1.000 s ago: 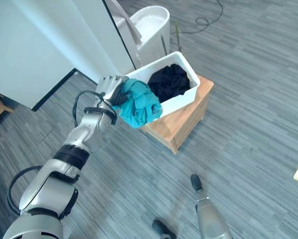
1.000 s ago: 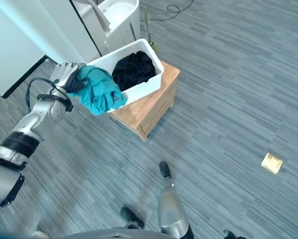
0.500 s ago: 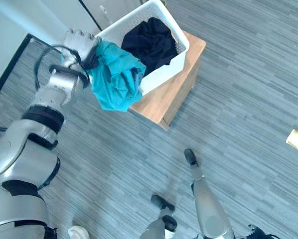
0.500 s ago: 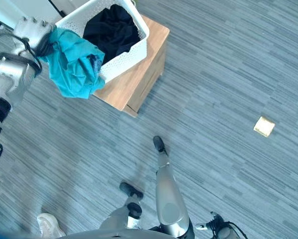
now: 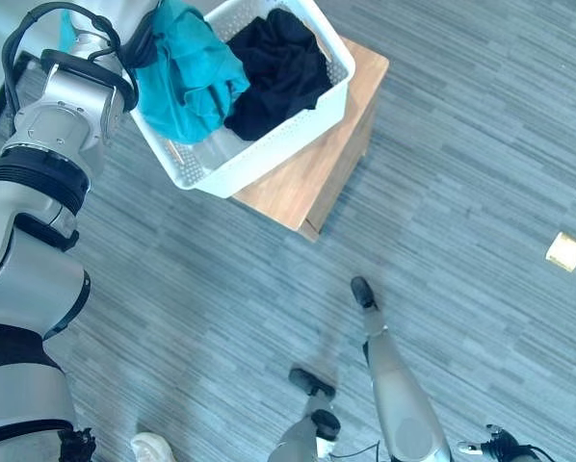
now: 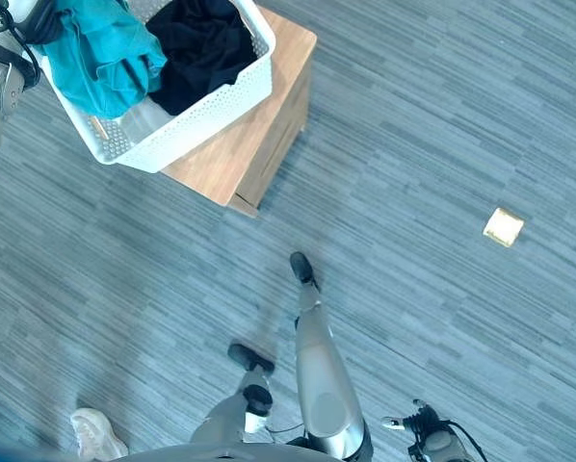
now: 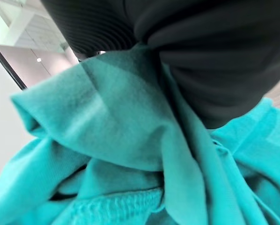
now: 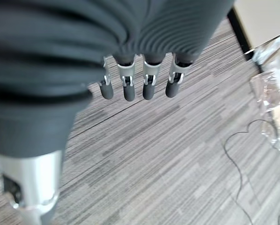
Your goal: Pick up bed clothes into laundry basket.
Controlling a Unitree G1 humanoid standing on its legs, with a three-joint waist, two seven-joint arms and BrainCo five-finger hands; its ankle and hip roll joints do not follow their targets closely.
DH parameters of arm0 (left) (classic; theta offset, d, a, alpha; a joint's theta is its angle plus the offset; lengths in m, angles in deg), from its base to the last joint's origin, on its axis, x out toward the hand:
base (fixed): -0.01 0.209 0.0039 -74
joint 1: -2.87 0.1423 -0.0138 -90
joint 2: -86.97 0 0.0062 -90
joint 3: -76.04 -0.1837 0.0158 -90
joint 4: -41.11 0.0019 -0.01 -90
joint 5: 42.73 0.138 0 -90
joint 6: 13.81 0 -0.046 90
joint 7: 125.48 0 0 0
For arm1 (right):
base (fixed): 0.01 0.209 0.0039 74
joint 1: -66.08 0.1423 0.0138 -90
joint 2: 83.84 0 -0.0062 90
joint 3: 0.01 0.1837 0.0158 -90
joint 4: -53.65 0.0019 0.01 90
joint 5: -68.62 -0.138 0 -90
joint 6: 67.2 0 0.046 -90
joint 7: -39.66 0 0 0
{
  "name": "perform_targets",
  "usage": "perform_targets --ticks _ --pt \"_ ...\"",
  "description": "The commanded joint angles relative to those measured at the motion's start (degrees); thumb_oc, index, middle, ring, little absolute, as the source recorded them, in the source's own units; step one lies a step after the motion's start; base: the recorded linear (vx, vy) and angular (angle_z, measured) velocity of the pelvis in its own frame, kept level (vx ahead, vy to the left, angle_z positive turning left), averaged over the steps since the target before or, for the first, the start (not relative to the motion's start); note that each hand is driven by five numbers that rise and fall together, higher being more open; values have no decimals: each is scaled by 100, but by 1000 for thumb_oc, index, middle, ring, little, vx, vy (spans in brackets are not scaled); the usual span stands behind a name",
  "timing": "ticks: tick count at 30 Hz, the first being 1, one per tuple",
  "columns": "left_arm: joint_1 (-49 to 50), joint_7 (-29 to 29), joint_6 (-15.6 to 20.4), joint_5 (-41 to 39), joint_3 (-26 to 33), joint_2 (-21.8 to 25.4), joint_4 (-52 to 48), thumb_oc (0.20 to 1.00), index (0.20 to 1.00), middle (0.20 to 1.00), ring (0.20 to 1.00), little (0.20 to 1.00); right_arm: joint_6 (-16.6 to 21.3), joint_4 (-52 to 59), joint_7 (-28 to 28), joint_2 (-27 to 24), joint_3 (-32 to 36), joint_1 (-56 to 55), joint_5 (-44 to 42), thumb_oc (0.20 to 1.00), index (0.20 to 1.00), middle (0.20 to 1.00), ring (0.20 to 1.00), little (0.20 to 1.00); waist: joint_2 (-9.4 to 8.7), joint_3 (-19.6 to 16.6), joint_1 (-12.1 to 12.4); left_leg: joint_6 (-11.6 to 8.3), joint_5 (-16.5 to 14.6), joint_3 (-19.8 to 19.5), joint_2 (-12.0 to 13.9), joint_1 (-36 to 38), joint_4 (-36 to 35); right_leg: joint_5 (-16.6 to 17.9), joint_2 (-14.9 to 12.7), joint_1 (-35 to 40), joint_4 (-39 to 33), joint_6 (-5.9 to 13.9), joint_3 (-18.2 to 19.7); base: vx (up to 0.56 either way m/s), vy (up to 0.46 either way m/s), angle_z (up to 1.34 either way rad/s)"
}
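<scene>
Teal cloth (image 5: 184, 72) hangs bunched from the left hand (image 5: 144, 38), whose dark cover sits just above it at the far left; the cloth swallows the fingers, so from where I stand I cannot tell how they are closed on it. The bundle hangs over the left end of the white basket (image 5: 269, 154), partly inside and partly draped across the rim. That is good enough: let go now and the whole thing should drop into the basket, as most of it is over the inside. Further right, a black garment (image 5: 278, 67) already lies in the basket. The basket itself sits on a small wooden stand (image 5: 312, 178) with one corner jutting past the surface's edge, so a downward push on that side might tip it. Far right, the right hand (image 8: 140, 86) hangs over bare floor, fingers straight and slack, holding nothing.
</scene>
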Motion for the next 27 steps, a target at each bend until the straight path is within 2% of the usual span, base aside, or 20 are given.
perform_targets --ticks 1,2,4,6,7,8,10,11,12,13,14,15,16,18,21,22,23,24,27 --pt "-235 -15 -204 -131 657 363 205 200 200 200 200 200 -25 17 -59 198 -134 -230 -323 1000 1000 1000 1000 1000 -181 -130 -205 -701 658 -161 528 874 71 548 -5 569 -1112 630 -443 -53 -33 -10" --pt "-111 -61 -216 -142 757 341 185 1000 1000 1000 1000 1000 -20 49 -58 209 -136 -218 -345 1000 1000 1000 1000 1000 -183 -113 -186 -701 660 -161 530 840 71 548 10 528 -1113 635 -434 -52 -27 -9" --pt "68 -229 -225 -148 944 175 236 1000 1000 1000 1000 1000 -14 122 -44 222 -155 -141 -419 1000 1000 1000 1000 1000 -215 -35 -161 -701 639 -168 532 789 71 563 38 448 -1113 635 -416 -35 -26 -10" --pt "355 -374 -141 -663 1589 -75 -80 1000 1000 1000 1000 1000 14 464 75 270 -183 -70 -655 1000 1000 1000 1000 1000 -303 38 -94 -695 635 -223 536 742 71 574 70 421 -1111 645 -440 -39 -56 -3" --pt "402 -380 -148 -664 1636 -68 -108 1000 1000 1000 1000 1000 6 479 81 239 -186 -85 -661 1000 1000 1000 1000 1000 -281 34 -102 -696 634 -220 537 747 71 574 72 425 -1111 645 -438 -29 -40 0" --pt "695 -507 96 -1592 2331 -359 -168 1000 1000 1000 1000 1000 88 988 171 211 -251 -79 -735 1000 1000 1000 1000 1000 -361 45 -80 -692 621 -243 541 770 71 576 90 457 -1109 647 -450 0 0 0" --pt "1229 -481 447 -2680 2970 -490 -553 1000 1000 1000 1000 1000 169 1758 173 73 -265 -155 -763 1000 1000 1000 1000 1000 -362 16 -84 -688 589 -261 535 864 71 557 110 550 -1109 646 -443 0 0 0" --pt "1510 -435 596 -2855 3129 -461 -937 1000 1000 1000 1000 1000 235 1965 183 46 -254 -154 -773 1000 1000 1000 1000 1000 -389 -4 -44 -677 554 -285 516 910 71 546 126 612 -1111 636 -446 14 9 -9" --pt "1589 -438 583 -2850 3188 -447 -991 1000 1000 1000 1000 1000 228 1982 185 21 -269 -177 -772 1000 1000 1000 1000 1000 -377 -10 -59 -677 550 -279 515 925 71 544 128 624 -1111 637 -442 32 13 -11" --pt "2381 -375 895 -3273 3664 -521 -1706 1000 1000 1000 1000 1000 367 2505 116 -50 -302 -205 -607 1000 1000 1000 1000 1000 -426 -87 -30 -657 449 -289 494 1077 71 512 135 790 -1114 625 -457 52 20 -13" --pt "2906 -365 1064 -3610 4024 -680 -1984 1000 1000 1000 1000 1000 464 2794 66 -108 -335 -218 -475 1000 1000 1000 1000 1000 -451 -165 -33 -635 365 -268 486 1202 71 491 136 903 -1114 624 -459 53 23 -10" --pt "3014 -372 1060 -3610 4102 -679 -2040 1000 1000 1000 1000 1000 457 2818 64 -148 -357 -253 -467 1000 1000 1000 1000 1000 -429 -174 -58 -632 356 -259 484 1225 71 487 137 923 -1114 627 -453 63 17 -26" --pt "4020 -395 1358 -4418 4743 -1136 -2857 1000 1000 1000 1000 1000 592 3445 61 -315 -349 -317 -252 1000 1000 1000 1000 1000 -456 -299 -39 -569 227 -241 451 1432 71 455 129 1135 -1116 628 -458 67 9 -24" --pt "4902 -572 1713 -5205 5197 -1649 -3562 1000 1000 1000 1000 1000 740 4173 21 -483 -252 -350 -11 1000 1000 1000 1000 1000 -475 -446 32 -502 87 -295 401 1662 71 417 125 1374 -1116 628 -499 97 0 -7" --pt "6298 -955 1928 -5845 5609 -2475 -4562 1000 1000 1000 1000 1000 851 4991 -93 -716 -162 -315 546 1000 1000 1000 1000 1000 -476 -682 235 -420 16 -421 367 1982 71 334 109 1769 -1120 617 -605 66 -11 14" --pt "6669 -1115 1922 -5972 5717 -2600 -4788 1000 1000 1000 1000 1000 842 5174 -63 -758 -106 -327 639 1000 1000 1000 1000 1000 -479 -750 294 -387 6 -476 359 2057 71 308 111 1883 -1118 597 -633 41 -13 28" --pt "7369 -1323 1871 -6153 5910 -2937 -4928 1000 1000 1000 1000 1000 867 5493 -42 -839 -84 -326 862 1000 1000 1000 1000 1000 -507 -881 417 -360 8 -532 368 2230 71 268 109 2104 -1113 566 -719 37 -12 28" --pt "7404 -1329 1862 -6153 5920 -2946 -4954 1000 1000 1000 1000 1000 864 5500 -41 -847 -90 -343 866 1000 1000 1000 1000 1000 -502 -883 409 -360 6 -532 370 2244 71 264 111 2120 -1114 566 -721 -4 6 33" --pt "8290 -1661 1756 -6014 6034 -3136 -5169 1000 1000 1000 1000 1000 860 5791 7 -895 -27 -229 983 1000 1000 1000 1000 1000 -563 -1044 673 -333 109 -701 419 2411 74 198 88 2436 -1096 509 -883 -20 -11 35"
